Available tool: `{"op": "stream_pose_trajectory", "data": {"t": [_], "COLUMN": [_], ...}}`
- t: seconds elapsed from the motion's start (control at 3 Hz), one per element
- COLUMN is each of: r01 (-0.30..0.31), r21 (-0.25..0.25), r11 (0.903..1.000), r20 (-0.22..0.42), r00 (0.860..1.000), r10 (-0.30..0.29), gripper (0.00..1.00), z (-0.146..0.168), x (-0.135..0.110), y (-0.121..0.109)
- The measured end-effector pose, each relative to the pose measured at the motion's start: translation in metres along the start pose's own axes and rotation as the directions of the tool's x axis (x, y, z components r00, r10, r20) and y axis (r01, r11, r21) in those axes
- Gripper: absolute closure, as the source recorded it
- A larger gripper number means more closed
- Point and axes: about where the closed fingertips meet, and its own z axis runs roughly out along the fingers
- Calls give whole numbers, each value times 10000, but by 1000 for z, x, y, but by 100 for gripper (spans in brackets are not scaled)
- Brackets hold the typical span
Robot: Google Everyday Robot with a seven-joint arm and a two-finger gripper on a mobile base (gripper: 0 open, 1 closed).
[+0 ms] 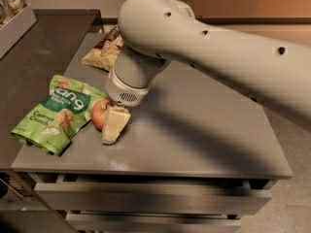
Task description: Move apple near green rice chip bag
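Observation:
The apple (pixel 98 113) is small and red with a yellowish blush. It sits on the grey table top (pixel 194 130), touching the right edge of the green rice chip bag (pixel 56 113). The bag lies flat at the table's left front, with "Coconut Crunch" on its label. My gripper (pixel 112 126) reaches down from the big grey arm (pixel 194 42) and is right at the apple's right side, low over the table. The arm's wrist leaves the top of the apple in view.
A brown and cream chip bag (pixel 103 50) lies at the back left, partly behind the arm. A darker counter (pixel 29 62) adjoins the table on the left, with a tray (pixel 14 23) at its far end. Drawers (pixel 146 198) are below the front edge.

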Motion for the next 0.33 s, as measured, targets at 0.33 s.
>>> {"op": "stream_pose_trajectory", "data": {"t": [0.33], "r01": [1], "r21": [0], "r11": [10000], "r20": [0], "r00": [10000], "r10": [-1], "gripper": [0], "z": [0], "x": [0], "y": [0]}}
